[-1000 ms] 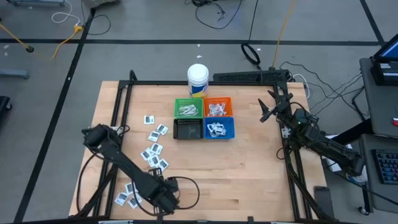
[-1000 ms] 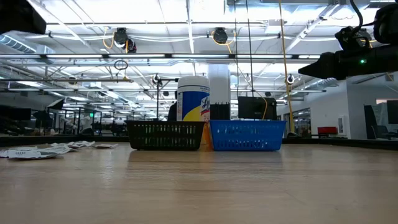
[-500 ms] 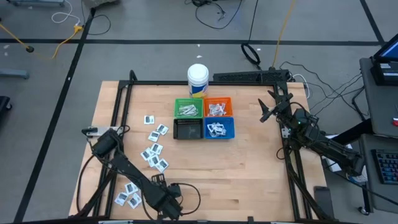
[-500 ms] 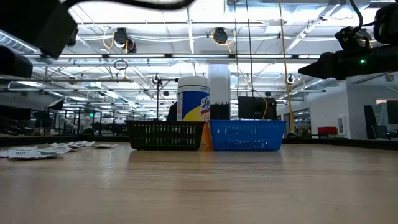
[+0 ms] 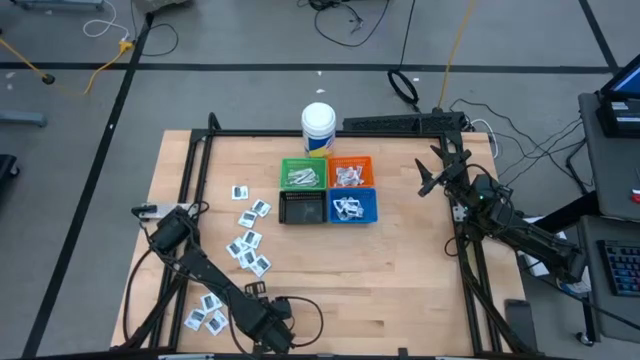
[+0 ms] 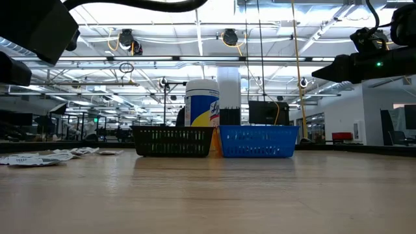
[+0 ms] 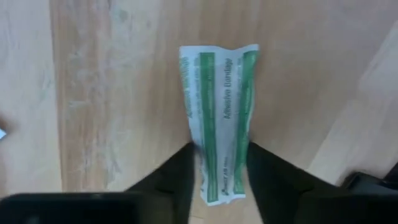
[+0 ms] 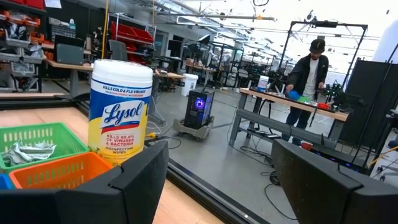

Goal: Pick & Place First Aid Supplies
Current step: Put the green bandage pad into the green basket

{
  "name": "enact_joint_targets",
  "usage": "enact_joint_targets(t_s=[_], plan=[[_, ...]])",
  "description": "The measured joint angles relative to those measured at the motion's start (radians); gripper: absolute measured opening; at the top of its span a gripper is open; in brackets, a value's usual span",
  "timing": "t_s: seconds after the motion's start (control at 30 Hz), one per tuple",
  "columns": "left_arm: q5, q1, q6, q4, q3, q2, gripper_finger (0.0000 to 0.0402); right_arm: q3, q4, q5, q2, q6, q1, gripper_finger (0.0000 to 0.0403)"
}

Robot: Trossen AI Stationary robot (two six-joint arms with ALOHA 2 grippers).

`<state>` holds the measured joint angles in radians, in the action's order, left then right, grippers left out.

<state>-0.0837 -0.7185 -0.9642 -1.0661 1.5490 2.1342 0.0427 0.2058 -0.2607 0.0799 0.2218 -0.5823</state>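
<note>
Green strip (image 7: 221,118): a slim pale-green bandage packet lying flat on the wooden desk (image 5: 400,260), near its front edge on the left side; one end sits between the two fingers of the left claw.
Left claw (image 7: 217,163): low over the desk, fingers close against both long edges of the strip; whether they already pinch it cannot be told.
Step in hand: judged to be the pick-up of this strip, the closing phase of the grasp.
Next move: calls for a firm pinch on the thin packet, a lift clear of the wood, then a carry toward the bins; the green bin (image 5: 301,172) already holds similar strips and looks the likely target.
Other packets (image 5: 247,245): white square sachets scattered on the left half of the desk, a few more close to the left arm's front reach (image 5: 205,315); many remain unsorted.
Bins: green, orange bin (image 5: 350,172), black bin (image 5: 301,208) and blue bin (image 5: 354,207) form a square block at desk centre.
Wipes tub (image 5: 318,127): white, blue and yellow label, just behind the bins.
Obstacles: the scattered sachets lie under the likely carry path; the black bin stands before the green one.
Right claw (image 8: 217,180): fingers spread wide, empty, raised at the right side of the desk, facing the tub.
Room: a person (image 8: 308,78) stands at a far bench.
</note>
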Motion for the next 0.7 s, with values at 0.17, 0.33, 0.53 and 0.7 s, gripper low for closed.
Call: enact_joint_targets(t_s=[0.17,0.33,0.53,0.7], plan=[[-0.001,0.002,0.022,-0.006,0.000,0.000,0.0053,0.000,0.000,0.000,0.000,0.000,0.000,0.0279],[-0.004,0.003,0.069,-0.008,-0.001,-0.001,0.0009,0.000,0.000,0.000,0.000,0.000,0.000,0.0279],[0.006,0.028,0.141,-0.076,-0.005,-0.061,0.0005,0.000,0.000,0.000,0.000,0.000,0.000,0.0279],[0.045,0.059,0.212,-0.168,-0.004,-0.174,0.0003,0.000,0.000,0.000,0.000,0.000,0.000,0.0279]])
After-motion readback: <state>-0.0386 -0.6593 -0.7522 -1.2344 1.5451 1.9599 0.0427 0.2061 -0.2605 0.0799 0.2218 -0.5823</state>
